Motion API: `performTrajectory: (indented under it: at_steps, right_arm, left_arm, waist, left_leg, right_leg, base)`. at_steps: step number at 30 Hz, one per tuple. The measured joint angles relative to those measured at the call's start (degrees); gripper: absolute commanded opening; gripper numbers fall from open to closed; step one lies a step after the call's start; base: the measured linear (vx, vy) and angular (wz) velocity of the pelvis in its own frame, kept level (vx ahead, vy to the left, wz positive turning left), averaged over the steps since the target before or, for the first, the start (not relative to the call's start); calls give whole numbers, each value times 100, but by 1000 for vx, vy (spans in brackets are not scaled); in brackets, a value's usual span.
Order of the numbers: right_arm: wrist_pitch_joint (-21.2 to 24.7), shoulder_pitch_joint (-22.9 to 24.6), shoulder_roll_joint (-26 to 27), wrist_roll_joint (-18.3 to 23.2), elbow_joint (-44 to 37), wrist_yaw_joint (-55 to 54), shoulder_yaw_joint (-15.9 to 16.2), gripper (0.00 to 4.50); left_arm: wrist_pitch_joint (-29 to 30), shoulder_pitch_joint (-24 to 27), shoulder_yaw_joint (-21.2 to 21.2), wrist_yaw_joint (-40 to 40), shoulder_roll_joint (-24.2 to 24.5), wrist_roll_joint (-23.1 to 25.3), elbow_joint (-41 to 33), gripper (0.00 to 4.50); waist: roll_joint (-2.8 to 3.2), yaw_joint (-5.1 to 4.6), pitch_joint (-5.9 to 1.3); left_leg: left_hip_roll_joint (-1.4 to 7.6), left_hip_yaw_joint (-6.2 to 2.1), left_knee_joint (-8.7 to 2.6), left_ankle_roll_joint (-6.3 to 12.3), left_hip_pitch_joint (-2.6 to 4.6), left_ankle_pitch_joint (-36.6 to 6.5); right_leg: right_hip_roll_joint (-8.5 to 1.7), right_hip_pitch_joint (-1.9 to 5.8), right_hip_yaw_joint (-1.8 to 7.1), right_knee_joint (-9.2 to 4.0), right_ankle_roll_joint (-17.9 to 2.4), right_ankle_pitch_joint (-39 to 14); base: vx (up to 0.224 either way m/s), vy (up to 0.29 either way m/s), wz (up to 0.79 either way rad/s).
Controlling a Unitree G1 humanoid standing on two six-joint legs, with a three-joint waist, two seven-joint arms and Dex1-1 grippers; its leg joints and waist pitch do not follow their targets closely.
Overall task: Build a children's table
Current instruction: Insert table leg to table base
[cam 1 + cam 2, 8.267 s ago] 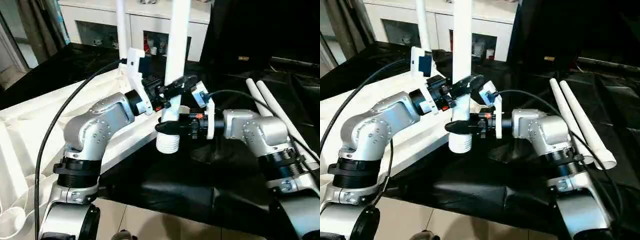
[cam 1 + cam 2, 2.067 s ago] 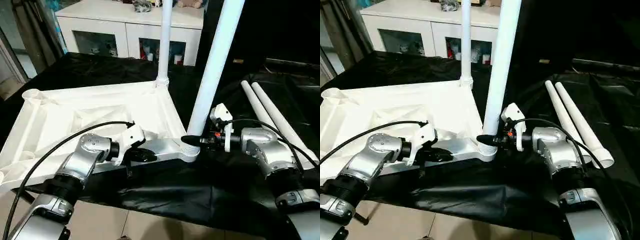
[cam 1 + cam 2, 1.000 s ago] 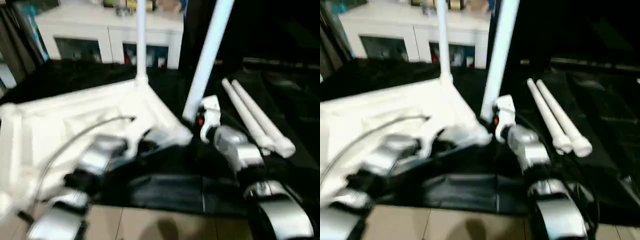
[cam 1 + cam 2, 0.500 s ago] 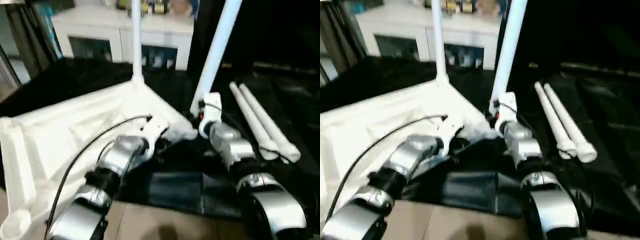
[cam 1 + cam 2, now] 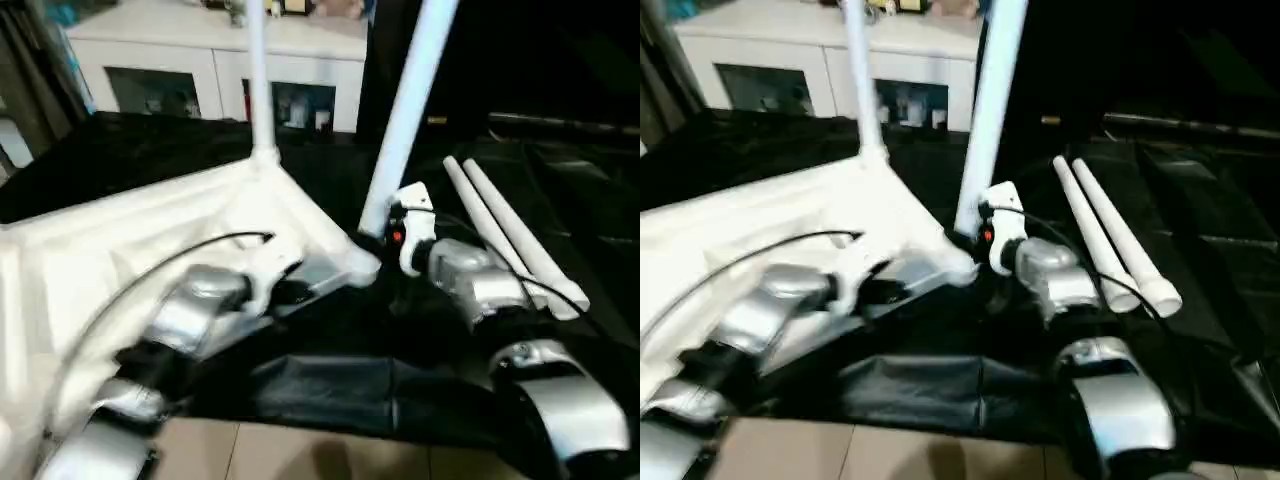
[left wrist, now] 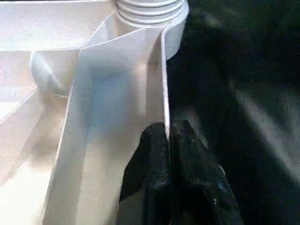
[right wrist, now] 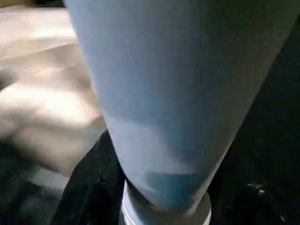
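Observation:
The children's table lies upside down: its white ribbed top [image 5: 120, 240] rests on black cloth at the left. One white leg [image 5: 256, 80] stands upright in the far corner. A second leg [image 5: 412, 110] leans a little in the near right corner socket [image 5: 362, 266], its threaded base [image 6: 145, 9] at the socket. My right gripper [image 5: 374, 238] is closed around this leg just above its base, and the leg [image 7: 168, 93] looms close in the right wrist view. My left gripper [image 5: 296, 293] is shut on the top's thin rim wall [image 6: 164, 84], black fingers [image 6: 154, 154] pinching it.
Two loose white legs [image 5: 510, 235] lie side by side on the black cloth [image 5: 330, 380] at the right. A white cabinet [image 5: 200, 60] with glass fronts stands behind. Tiled floor [image 5: 300, 450] shows at the near edge.
The whole picture has swung, so the camera has moved. Both grippers keep their holds on the rim and the leg.

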Motion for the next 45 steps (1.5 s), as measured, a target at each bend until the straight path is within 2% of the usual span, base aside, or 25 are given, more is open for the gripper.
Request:
performTrajectory:
  at_steps: [5,12,15,21,23,26,30,36,39,42,45]
  right_arm:
    - [-130,24,-367,-94,-208,1585,517,191]
    - [-323,54,-594,-122,-209,2472,677,191]
    - [-352,66,-642,-121,-239,2644,732,191]
    - [-424,87,-635,-121,-226,2654,732,191]
    - [-437,56,-543,-123,-117,2354,697,191]
    - [-387,-39,-247,-118,193,1320,459,191]
    - [-111,-110,-7,-78,412,-481,16,191]
    - [-80,-132,325,-37,605,-2216,-415,191]
    - [-80,-231,447,-34,783,-2715,-566,191]
    - [-80,-237,530,-61,809,-2996,-614,191]
    - [-80,-249,581,-84,811,-3141,-640,191]
  left_arm:
    - [-44,263,-93,-835,538,-136,-504,0]
    - [-146,350,-163,-1255,785,-206,-621,0]
    - [-189,354,-193,-1326,809,-224,-618,0]
    - [-193,354,-188,-1350,808,-232,-588,0]
    - [-172,345,-114,-1225,738,-232,-464,0]
    - [-43,188,-8,-742,521,-165,-149,0]
    - [318,-200,59,271,-182,-51,392,0]
    - [738,-749,196,1429,-1162,4,1239,0]
    - [747,-836,232,1695,-1373,20,1433,0]
    - [744,-862,261,1790,-1466,49,1534,0]
    - [707,-916,271,1790,-1477,50,1640,0]
  waist:
    - [-10,26,-7]
    - [4,57,6]
    - [14,87,13]
    - [17,107,13]
    - [15,103,9]
    - [3,80,14]
    - [-30,56,36]
    - [5,128,25]
    - [16,155,15]
    - [20,159,14]
    - [18,156,12]
  left_leg:
    - [16,17,3,22,0,-28]
    - [45,60,12,-3,8,-23]
    - [69,107,17,-16,15,-17]
    - [71,118,15,-18,22,-15]
    - [71,119,14,-24,35,-13]
    - [70,120,8,-49,65,-17]
    - [67,121,-15,-67,96,-6]
    - [58,125,-27,-65,134,-6]
    - [55,123,-32,-65,142,-6]
    - [50,121,-46,-64,190,-7]
    - [42,116,-58,-64,189,-7]
  right_leg:
    - [8,-2,-5,1,-49,-40]
    - [7,0,-4,10,-50,-41]
    - [6,-1,-3,17,-50,-41]
    - [5,-1,2,22,-50,-41]
    - [5,3,3,31,-50,-41]
    - [5,13,11,50,-46,-31]
    - [4,29,15,30,-23,-39]
    - [-1,43,21,6,-8,-46]
    - [-4,65,21,2,10,-57]
    - [-7,113,21,-12,30,-69]
    - [-9,113,22,-25,37,-73]
  base:
    - [24,0,-1]
    - [0,0,0]
    - [0,0,0]
    - [0,0,0]
    - [0,0,0]
    - [0,0,0]
    - [-40,-8,-2]
    - [0,0,0]
    - [0,0,0]
    - [0,0,0]
    - [0,0,0]
